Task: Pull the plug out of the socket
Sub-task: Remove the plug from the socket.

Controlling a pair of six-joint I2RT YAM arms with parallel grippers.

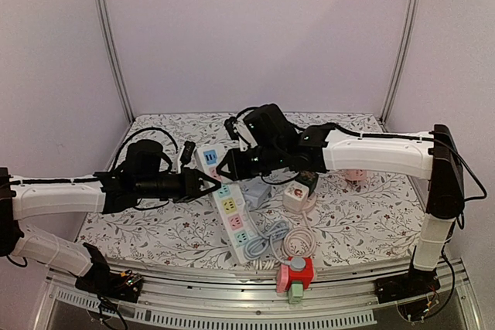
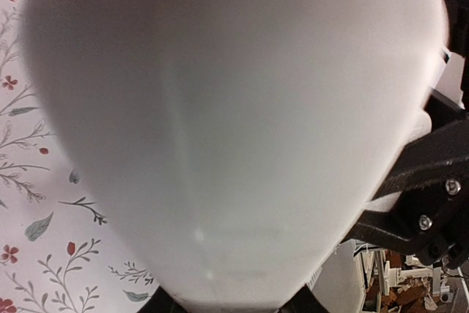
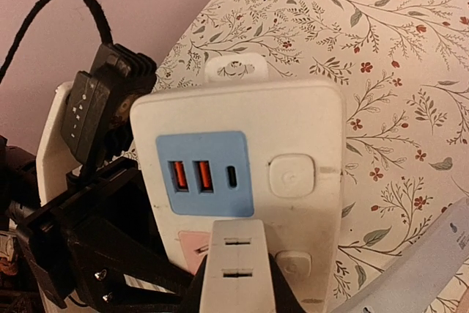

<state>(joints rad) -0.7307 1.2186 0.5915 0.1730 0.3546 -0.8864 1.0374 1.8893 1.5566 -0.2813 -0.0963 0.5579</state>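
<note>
From above, the white power strip (image 1: 233, 220) is held up off the floral table (image 1: 352, 222). The left gripper (image 1: 212, 183) clamps its far end, and the right gripper (image 1: 227, 165) is over it. The left wrist view shows only the strip's blurred white body between the jaws. In the right wrist view, narrow jaws pinch the white plug (image 3: 236, 265) against the strip, just below the blue USB panel (image 3: 204, 174).

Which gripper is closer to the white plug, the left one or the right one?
Right. The right gripper is shut on the white plug, over the pink socket of the power strip. The left gripper clamps the strip from its side, just beside the plug.
</note>
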